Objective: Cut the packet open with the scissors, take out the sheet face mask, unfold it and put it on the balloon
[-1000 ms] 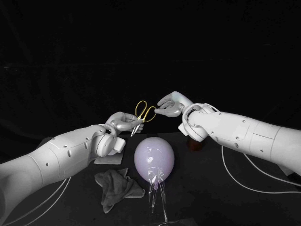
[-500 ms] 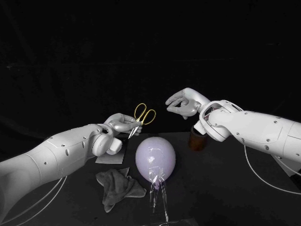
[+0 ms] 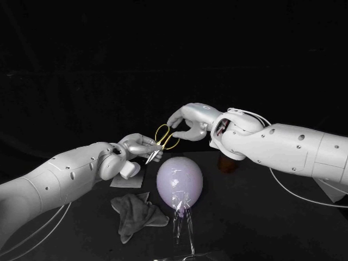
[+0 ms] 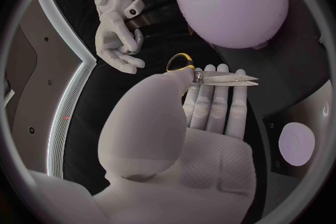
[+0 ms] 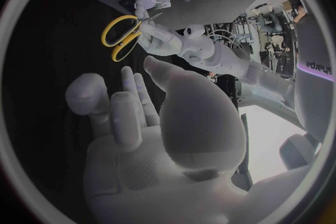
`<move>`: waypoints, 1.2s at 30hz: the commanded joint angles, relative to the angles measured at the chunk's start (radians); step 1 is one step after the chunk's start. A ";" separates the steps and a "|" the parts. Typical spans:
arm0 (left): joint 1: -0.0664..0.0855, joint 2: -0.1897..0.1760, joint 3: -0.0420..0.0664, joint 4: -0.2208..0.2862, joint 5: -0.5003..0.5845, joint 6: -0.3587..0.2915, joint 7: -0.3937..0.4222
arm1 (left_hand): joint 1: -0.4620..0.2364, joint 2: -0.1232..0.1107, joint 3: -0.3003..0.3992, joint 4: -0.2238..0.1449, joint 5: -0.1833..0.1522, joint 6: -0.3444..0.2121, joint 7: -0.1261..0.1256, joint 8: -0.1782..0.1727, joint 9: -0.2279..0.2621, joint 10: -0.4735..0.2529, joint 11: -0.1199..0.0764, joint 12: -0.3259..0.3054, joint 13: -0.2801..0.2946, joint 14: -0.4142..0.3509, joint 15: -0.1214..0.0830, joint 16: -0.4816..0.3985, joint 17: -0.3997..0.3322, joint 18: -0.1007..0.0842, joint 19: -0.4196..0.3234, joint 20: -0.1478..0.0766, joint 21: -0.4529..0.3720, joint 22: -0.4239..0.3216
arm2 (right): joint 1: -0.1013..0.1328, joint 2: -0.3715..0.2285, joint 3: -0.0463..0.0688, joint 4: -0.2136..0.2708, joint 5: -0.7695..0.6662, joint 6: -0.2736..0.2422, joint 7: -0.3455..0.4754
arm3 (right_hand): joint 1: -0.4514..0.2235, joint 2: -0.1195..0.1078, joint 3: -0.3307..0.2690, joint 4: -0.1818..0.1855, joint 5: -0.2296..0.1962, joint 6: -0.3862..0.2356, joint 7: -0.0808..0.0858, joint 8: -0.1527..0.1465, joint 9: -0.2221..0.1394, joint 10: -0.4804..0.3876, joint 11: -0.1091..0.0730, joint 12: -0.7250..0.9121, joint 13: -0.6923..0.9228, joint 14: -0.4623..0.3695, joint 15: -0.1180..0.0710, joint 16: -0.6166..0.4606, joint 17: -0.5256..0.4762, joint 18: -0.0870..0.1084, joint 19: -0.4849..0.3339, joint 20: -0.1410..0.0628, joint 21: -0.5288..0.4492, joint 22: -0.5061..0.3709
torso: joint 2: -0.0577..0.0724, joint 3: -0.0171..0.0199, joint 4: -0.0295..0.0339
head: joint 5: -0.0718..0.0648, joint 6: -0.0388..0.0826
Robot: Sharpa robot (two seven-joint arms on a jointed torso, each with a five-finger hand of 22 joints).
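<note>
Up and across came the right hand (image 3: 188, 122): half a second before, it had been curled up lower and well clear, and now it hung just beside the yellow loops of the scissors (image 3: 165, 139). Its fingers were apart and it had hold of nothing. From its own wrist camera a gap showed between the fingertips and the handles. The scissors were up in the air above the tabletop (image 3: 252, 217), pinched near the pivot by the left hand (image 3: 138, 145), thumb on one side and fingers on the other. The blades were slightly open and slanted downward, and the loops were turned up toward the right hand. The left hand had shifted a little as well. Just below the blades sat the pale lilac balloon (image 3: 179, 181) on the tabletop, its knotted end toward the robot, with a strip of clear film (image 3: 182, 231) trailing from the knot. A crumpled grey cloth (image 3: 135, 215) lay close beside the balloon on the robot's left. Under the left wrist a pale flat piece (image 3: 127, 183) rested on the tabletop; I could not tell whether it was the packet. A brownish thing (image 3: 227, 165) stood half hidden behind the right forearm.
</note>
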 commanded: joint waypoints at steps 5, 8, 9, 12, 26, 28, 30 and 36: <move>0.002 0.001 0.002 0.004 -0.011 0.057 -0.006 | -0.004 0.005 0.061 -0.061 0.003 -0.006 0.004 0.006 0.039 0.018 -0.010 0.003 0.000 0.007 -0.001 0.003 0.003 0.006 0.004 -0.001 0.006 0.002 | -0.014 0.056 -0.004 -0.030 -0.278 -0.001 -0.102 | 0.005 -0.011 -0.020 -0.005 -0.003 -0.012 -0.004 -0.010 0.000 -0.042 0.008 -0.003 -0.001 0.041 0.013 0.006 -0.006 0.007 -0.029 0.003 -0.028 -0.033 | -0.001 -0.0004 -0.0009 | 0.000 0.000; 0.002 -0.001 0.002 0.005 -0.011 0.056 -0.005 | -0.006 0.005 0.062 -0.063 0.003 -0.006 0.005 0.006 0.039 0.019 -0.010 0.003 0.000 0.007 -0.001 0.003 0.003 0.006 0.004 -0.001 0.007 0.002 | -0.021 0.074 -0.005 -0.038 -0.305 0.000 -0.108 | 0.010 -0.009 -0.022 -0.009 -0.003 -0.014 -0.009 -0.010 0.000 -0.055 0.003 -0.003 -0.001 0.040 0.012 0.007 -0.006 0.010 -0.037 0.002 -0.037 -0.042 | -0.001 -0.0001 -0.0002 | 0.002 -0.002; 0.002 -0.001 0.002 0.006 -0.011 0.056 -0.005 | -0.006 0.005 0.062 -0.063 0.003 -0.006 0.005 0.006 0.039 0.019 -0.010 0.003 0.000 0.007 -0.001 0.003 0.003 0.006 0.004 -0.001 0.007 0.002 | -0.023 0.079 -0.005 -0.040 -0.313 0.002 -0.110 | 0.011 -0.009 -0.024 -0.011 -0.003 -0.015 -0.011 -0.011 0.000 -0.060 0.000 -0.003 -0.001 0.040 0.010 0.008 -0.006 0.011 -0.039 0.001 -0.039 -0.044 | -0.001 0.0000 -0.0001 | 0.002 -0.002; 0.002 -0.004 0.002 0.009 -0.011 0.056 -0.005 | -0.008 0.005 0.064 -0.065 0.003 -0.006 0.005 0.007 0.040 0.019 -0.010 0.003 0.000 0.007 -0.001 0.003 0.004 0.006 0.004 -0.001 0.008 0.003 | -0.029 0.092 -0.007 -0.045 -0.336 0.016 -0.117 | 0.012 -0.007 -0.030 -0.014 -0.003 -0.022 -0.020 -0.014 0.000 -0.078 -0.015 -0.002 -0.001 0.040 -0.007 0.008 -0.008 0.017 -0.054 -0.010 -0.057 -0.064 | 0.000 0.0000 -0.0007 | 0.003 -0.003; 0.013 -0.027 0.004 0.045 -0.023 0.069 -0.004 | -0.014 0.005 0.069 -0.073 0.003 -0.006 0.006 0.008 0.043 0.020 -0.010 0.003 0.000 0.008 -0.001 0.003 0.006 0.006 0.003 -0.001 0.011 0.005 | -0.040 0.118 -0.011 -0.097 -0.404 0.073 -0.159 | 0.010 -0.003 -0.042 -0.016 -0.003 -0.019 -0.030 -0.012 0.002 -0.093 -0.029 0.001 0.001 0.038 -0.023 0.002 -0.024 0.023 -0.074 -0.029 -0.088 -0.094 | -0.001 0.0009 -0.0011 | 0.005 -0.008; 0.019 -0.035 0.004 0.060 -0.033 0.080 -0.001 | -0.015 0.006 0.071 -0.075 0.003 -0.007 0.006 0.008 0.044 0.020 -0.009 0.003 0.000 0.008 -0.001 0.003 0.006 0.006 0.002 -0.001 0.012 0.005 | -0.041 0.121 -0.011 -0.102 -0.411 0.083 -0.164 | 0.013 0.000 -0.041 -0.018 -0.003 -0.016 -0.030 -0.011 0.003 -0.091 -0.029 0.003 0.001 0.039 -0.025 0.002 -0.021 0.022 -0.073 -0.030 -0.086 -0.090 | -0.001 0.0014 -0.0019 | 0.004 -0.006; 0.023 -0.040 0.004 0.070 -0.038 0.087 0.000 | -0.016 0.005 0.071 -0.076 0.003 -0.007 0.006 0.008 0.044 0.020 -0.009 0.002 0.000 0.007 -0.001 0.003 0.007 0.005 0.002 -0.001 0.012 0.005 | -0.042 0.124 -0.012 -0.107 -0.415 0.089 -0.167 | 0.016 0.002 -0.040 -0.020 -0.003 -0.014 -0.030 -0.010 0.004 -0.087 -0.030 0.005 0.002 0.040 -0.027 0.003 -0.020 0.021 -0.070 -0.032 -0.082 -0.085 | -0.002 0.0012 -0.0026 | 0.003 -0.005; 0.037 -0.058 0.005 0.111 -0.047 0.098 0.006 | -0.017 0.005 0.072 -0.077 0.003 -0.007 0.007 0.008 0.045 0.020 -0.009 0.002 0.000 0.007 -0.001 0.003 0.007 0.005 0.001 -0.001 0.012 0.005 | -0.045 0.134 -0.013 -0.119 -0.432 0.102 -0.179 | 0.019 0.006 -0.037 -0.022 -0.003 -0.009 -0.031 -0.008 0.005 -0.075 -0.032 0.009 0.003 0.041 -0.031 0.004 -0.018 0.021 -0.068 -0.035 -0.080 -0.080 | -0.002 0.0011 -0.0019 | 0.002 -0.004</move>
